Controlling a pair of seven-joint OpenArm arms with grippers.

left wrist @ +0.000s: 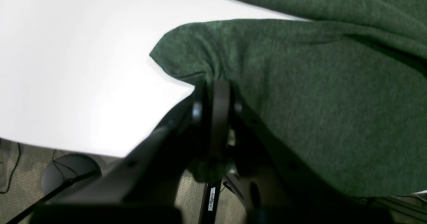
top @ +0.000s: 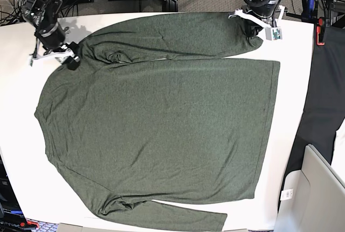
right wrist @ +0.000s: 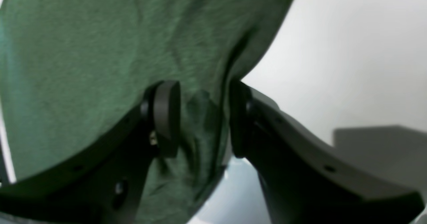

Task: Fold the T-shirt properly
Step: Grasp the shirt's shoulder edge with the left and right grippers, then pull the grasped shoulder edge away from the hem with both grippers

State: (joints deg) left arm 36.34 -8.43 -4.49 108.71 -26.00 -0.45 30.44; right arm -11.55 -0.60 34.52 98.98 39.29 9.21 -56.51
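The dark olive-green T-shirt (top: pixel 161 124) lies spread flat on the white table (top: pixel 294 108), neck side to the left. One long sleeve (top: pixel 178 35) runs along the far edge, the other (top: pixel 161 213) along the near edge. My left gripper (top: pixel 252 32) is at the far sleeve's cuff end; in the left wrist view its jaws (left wrist: pixel 213 87) are pressed together on a pinch of T-shirt (left wrist: pixel 317 100) fabric. My right gripper (top: pixel 71 61) sits at the far shoulder; its pads (right wrist: pixel 166 117) stand apart with a loose fold of T-shirt (right wrist: pixel 83 50) between them.
A dark drape (top: pixel 323 92) hangs past the table's right edge, with a grey box (top: pixel 312 189) below it. A red clamp (top: pixel 322 30) sits at the far right edge. Cables crowd the far side. A round black stand base (left wrist: pixel 70 170) stands on the floor.
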